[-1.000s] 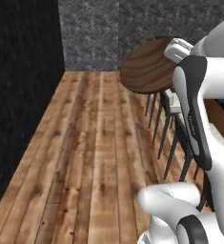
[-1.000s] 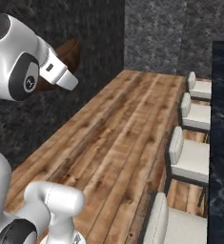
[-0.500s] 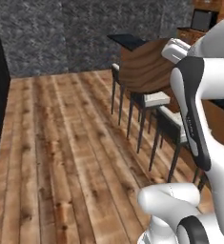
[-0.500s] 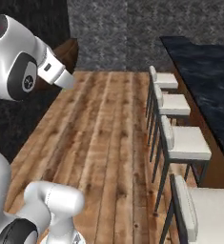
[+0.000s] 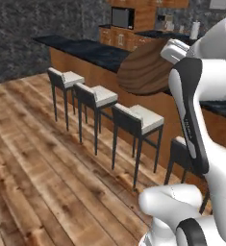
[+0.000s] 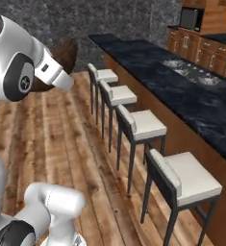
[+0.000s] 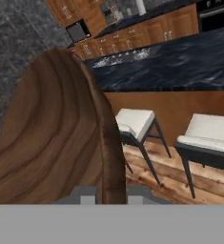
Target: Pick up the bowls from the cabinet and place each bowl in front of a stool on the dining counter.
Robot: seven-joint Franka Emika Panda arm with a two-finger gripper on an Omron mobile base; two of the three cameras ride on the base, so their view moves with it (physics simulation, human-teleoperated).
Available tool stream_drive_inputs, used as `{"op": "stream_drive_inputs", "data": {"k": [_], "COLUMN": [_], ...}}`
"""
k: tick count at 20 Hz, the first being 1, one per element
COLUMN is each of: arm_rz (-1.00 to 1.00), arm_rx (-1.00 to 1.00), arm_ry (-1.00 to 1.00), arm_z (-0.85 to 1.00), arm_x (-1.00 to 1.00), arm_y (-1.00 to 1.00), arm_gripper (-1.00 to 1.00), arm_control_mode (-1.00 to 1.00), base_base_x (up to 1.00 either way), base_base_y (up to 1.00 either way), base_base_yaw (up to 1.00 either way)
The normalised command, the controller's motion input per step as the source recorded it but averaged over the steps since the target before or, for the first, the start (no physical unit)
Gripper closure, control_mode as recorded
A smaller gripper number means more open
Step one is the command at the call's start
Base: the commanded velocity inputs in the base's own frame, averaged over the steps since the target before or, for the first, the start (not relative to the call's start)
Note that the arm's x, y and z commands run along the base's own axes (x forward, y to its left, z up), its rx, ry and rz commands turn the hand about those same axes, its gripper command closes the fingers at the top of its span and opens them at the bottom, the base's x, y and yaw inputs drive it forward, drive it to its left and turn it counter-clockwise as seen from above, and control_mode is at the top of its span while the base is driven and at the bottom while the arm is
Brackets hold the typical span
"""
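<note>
The tool [image 7: 111, 193] is closed almost fully on the rim of the wood bowl [image 7: 51, 138], held on edge in the air — the rim runs up between the two fingertips at the bottom centre of the hand view, and the bowl's grained inside fills the left half of that frame. In the left base view the bowl [image 5: 145, 72] sits at upper centre, just left of the white wrist, in front of the table [image 5: 85, 48] edge as seen from that camera and well above the floor [image 5: 42, 182]. In the right base view the bowl [image 6: 61, 60] shows as a dark brown arc at upper left, partly hidden behind the wrist. The table [image 6: 182, 81] is a long black marbled top on a brown wooden front; it runs from upper centre to the right edge of the right base view. Four white-seated stools [image 6: 184, 180] stand in a row along its front, on the wooden floor; the stools [image 5: 136, 122] appear at centre in the left base view. Brown cabinets [image 5: 129, 38] with a dark microwave [image 5: 120, 18] stand beyond the table at the top of the left base view. A dark stone wall [image 6: 61, 19] closes the far end of the room.
</note>
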Motion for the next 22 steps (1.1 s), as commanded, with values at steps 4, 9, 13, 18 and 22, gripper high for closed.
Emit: {"op": "stream_drive_inputs", "data": {"k": [4, 9, 13, 18, 22], "arm_rz": [0.0, 0.0, 0.0, 0.0, 0.0], "arm_rx": [0.0, 0.0, 0.0, 0.0, 0.0], "arm_ry": [0.0, 0.0, 0.0, 0.0, 0.0], "arm_z": [0.0, 0.0, 0.0, 0.0, 0.0], "arm_x": [0.0, 0.0, 0.0, 0.0, 0.0], "arm_y": [0.0, 0.0, 0.0, 0.0, 0.0], "arm_gripper": [1.0, 1.0, 1.0, 1.0, 1.0], "arm_control_mode": [1.0, 1.0, 1.0, 1.0, 1.0], "base_base_x": [0.0, 0.19, 0.38, 0.44, 0.43], "base_base_y": [0.12, 0.27, 0.38, 0.56, 0.6], "base_base_yaw": [-0.62, -0.59, -0.56, -0.55, -0.57]}}
